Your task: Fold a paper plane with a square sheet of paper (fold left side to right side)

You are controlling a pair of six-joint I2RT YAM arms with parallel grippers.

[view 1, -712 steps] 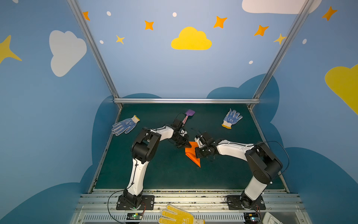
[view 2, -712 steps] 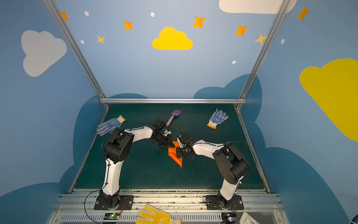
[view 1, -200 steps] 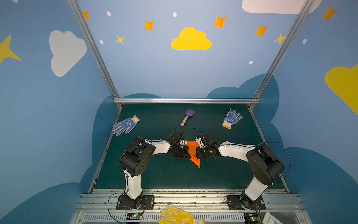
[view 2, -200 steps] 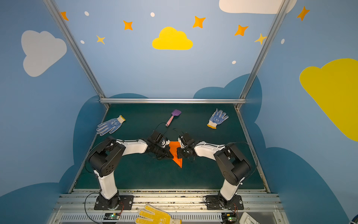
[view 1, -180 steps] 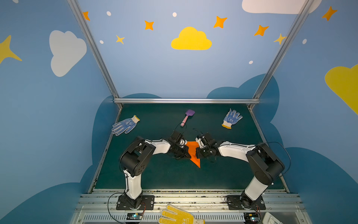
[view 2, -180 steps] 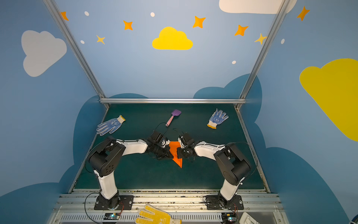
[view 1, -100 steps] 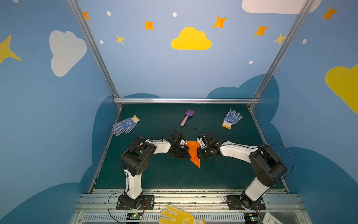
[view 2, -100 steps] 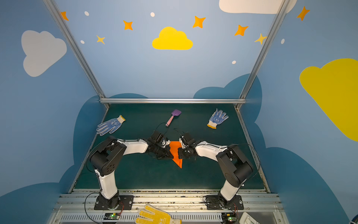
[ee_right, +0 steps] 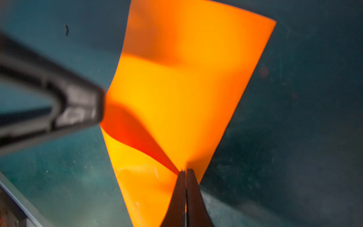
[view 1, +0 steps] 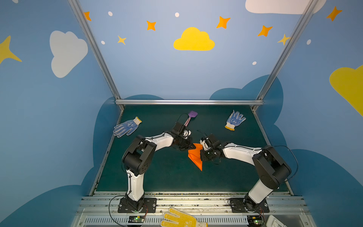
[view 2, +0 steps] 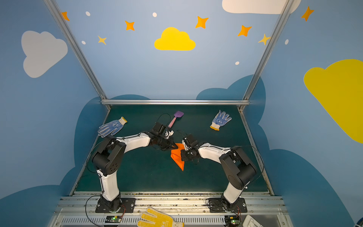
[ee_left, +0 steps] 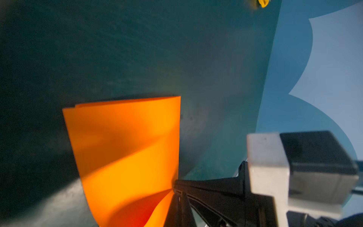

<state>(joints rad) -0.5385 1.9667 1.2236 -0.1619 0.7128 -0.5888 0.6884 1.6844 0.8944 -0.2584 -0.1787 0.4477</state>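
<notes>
Left gripper [view 1: 191, 146] rose and shifted toward the spatula [view 1: 192, 114]; the orange paper [view 1: 194, 156] has its left flap lifted, curling.

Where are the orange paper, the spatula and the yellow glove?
orange paper [view 1: 194, 157], in a top view, its middle
spatula [view 1: 192, 113], in a top view, purple head
yellow glove [view 1: 179, 218], in a top view, palm

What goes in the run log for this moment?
phase: fold in progress | paper: folded to a point, layers gaping | left gripper: shut on paper edge | right gripper: shut on paper edge
</notes>
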